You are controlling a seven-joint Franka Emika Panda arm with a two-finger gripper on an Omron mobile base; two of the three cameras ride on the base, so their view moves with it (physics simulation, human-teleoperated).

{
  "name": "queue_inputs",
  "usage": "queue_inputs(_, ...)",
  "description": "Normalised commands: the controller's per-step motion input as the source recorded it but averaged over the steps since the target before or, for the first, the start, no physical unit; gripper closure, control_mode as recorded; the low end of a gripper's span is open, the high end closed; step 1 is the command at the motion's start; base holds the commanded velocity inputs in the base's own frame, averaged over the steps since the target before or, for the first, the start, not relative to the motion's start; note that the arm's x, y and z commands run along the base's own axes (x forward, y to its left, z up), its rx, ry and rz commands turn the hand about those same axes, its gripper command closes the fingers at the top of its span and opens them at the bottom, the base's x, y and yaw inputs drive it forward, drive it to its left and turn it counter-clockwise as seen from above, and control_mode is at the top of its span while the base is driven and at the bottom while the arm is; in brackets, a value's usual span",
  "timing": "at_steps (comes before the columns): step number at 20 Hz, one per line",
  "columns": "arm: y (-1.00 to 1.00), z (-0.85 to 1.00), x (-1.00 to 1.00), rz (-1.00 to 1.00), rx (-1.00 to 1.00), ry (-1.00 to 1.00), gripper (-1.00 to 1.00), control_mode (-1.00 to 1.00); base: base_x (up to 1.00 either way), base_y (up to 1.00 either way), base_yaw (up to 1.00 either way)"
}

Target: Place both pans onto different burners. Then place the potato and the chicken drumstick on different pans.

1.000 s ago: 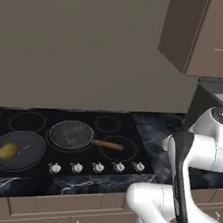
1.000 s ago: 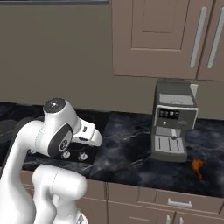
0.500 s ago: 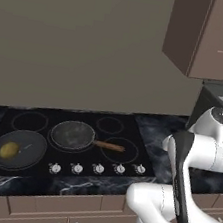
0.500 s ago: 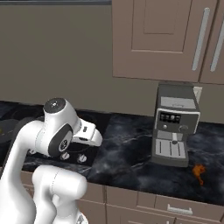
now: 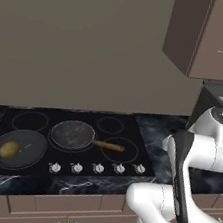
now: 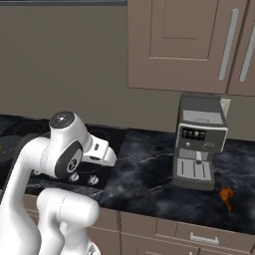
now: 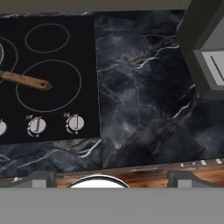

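Glossy marble counter [image 7: 144, 87] — wooden pan handle [image 7: 24, 80].

On the cooktop [image 5: 130, 131], the short-handled pan [image 5: 19, 149] sits at the front left with the potato [image 5: 8, 150] in it; the long-handled pan [image 5: 73, 134] lies just right of and behind it. The knobs [image 5: 97, 168] line the front edge. To the right, on the counter [image 6: 149, 174], the coffee machine [image 6: 199, 142] stands at the back, the chicken drumstick [image 6: 226, 195] before it.

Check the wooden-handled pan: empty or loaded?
Empty. In the left base view the wooden-handled pan sits on a burner with a bare grey inside. The potato lies in the black pan.
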Motion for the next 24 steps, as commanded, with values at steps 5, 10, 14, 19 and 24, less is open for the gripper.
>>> queue_inputs(5,-0.25,0.00,0.00,0.00,0.00,0.00,-1.00,-1.00,0.01,-0.07,0.00)
queue_inputs(10,-0.75,-0.01,-0.01,0.00,0.00,0.00,-1.00,-1.00,0.00,0.00,0.00)
queue_inputs(14,-0.83,-0.01,-0.06,0.00,0.00,0.00,-1.00,-1.00,0.00,0.00,0.00)
queue_inputs(19,-0.69,-0.01,0.00,0.00,0.00,0.00,-1.00,-1.00,0.00,0.00,0.00)
queue_inputs(24,-0.53,-0.03,0.00,0.00,0.00,0.01,-1.00,-1.00,0.00,0.00,0.00)
